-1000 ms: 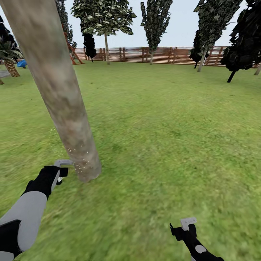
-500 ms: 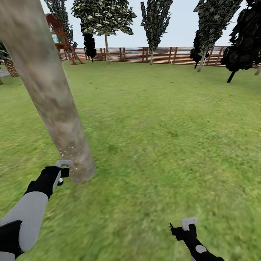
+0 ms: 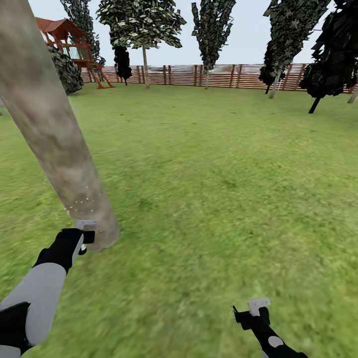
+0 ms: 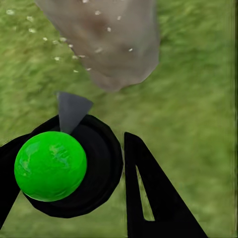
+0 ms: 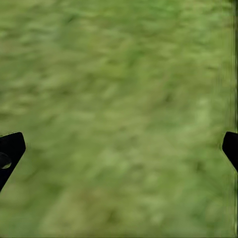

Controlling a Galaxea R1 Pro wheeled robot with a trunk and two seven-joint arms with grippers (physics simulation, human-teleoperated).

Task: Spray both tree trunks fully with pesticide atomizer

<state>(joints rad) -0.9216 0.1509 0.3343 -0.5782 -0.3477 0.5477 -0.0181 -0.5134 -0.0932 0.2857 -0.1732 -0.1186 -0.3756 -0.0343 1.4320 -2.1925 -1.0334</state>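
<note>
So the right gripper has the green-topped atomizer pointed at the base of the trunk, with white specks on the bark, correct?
Not quite: it is the left gripper that holds the green-topped atomizer, as the left wrist view shows. The right gripper is open over bare grass. The rest stands: the nozzle points at the base of the trunk, with white specks on the bark.

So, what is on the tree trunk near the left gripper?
Tiny white pesticide specks dot the tree trunk low down, above the left gripper. Its far side is hidden.
</note>
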